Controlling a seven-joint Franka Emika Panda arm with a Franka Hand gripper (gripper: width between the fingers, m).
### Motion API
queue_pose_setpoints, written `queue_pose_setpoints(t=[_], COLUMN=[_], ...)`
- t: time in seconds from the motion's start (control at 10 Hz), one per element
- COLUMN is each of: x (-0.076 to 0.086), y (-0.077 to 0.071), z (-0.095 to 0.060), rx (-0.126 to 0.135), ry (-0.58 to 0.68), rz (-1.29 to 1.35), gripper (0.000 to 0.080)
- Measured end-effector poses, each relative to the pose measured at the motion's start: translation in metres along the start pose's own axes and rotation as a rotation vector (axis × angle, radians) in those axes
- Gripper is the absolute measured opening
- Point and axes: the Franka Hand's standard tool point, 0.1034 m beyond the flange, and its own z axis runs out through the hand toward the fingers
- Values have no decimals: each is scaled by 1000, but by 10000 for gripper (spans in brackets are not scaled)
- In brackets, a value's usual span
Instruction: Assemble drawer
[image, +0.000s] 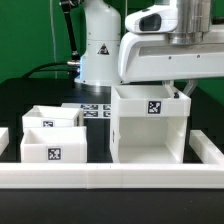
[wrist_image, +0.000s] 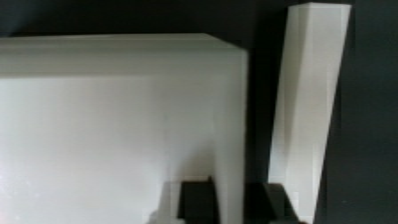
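The white cube housing (image: 150, 130) stands upright on the black table at the exterior view's centre right, with a tag on its front. Two small open-top trays (image: 55, 148) (image: 58, 116) sit one behind the other to its left, each tagged. My gripper (image: 175, 86) reaches down onto the housing's top right edge. In the wrist view my gripper (wrist_image: 242, 192) straddles a thin white wall of the housing (wrist_image: 107, 120), with a dark finger (wrist_image: 196, 202) pressed against each side. A second upright white wall (wrist_image: 311, 100) stands beyond a dark gap.
The long low white border wall (image: 110, 178) runs across the front and up both sides. The marker board (image: 96, 108) lies behind the trays. The robot's base (image: 95, 45) stands at the back, with cables to its left.
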Motion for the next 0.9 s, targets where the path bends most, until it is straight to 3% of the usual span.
queue_pose_setpoints(t=[0.3, 0.9], x=[0, 5], y=[-3, 0], z=[1, 0], rx=[5, 43], ry=[3, -3], rz=[241, 666], gripper=[38, 38])
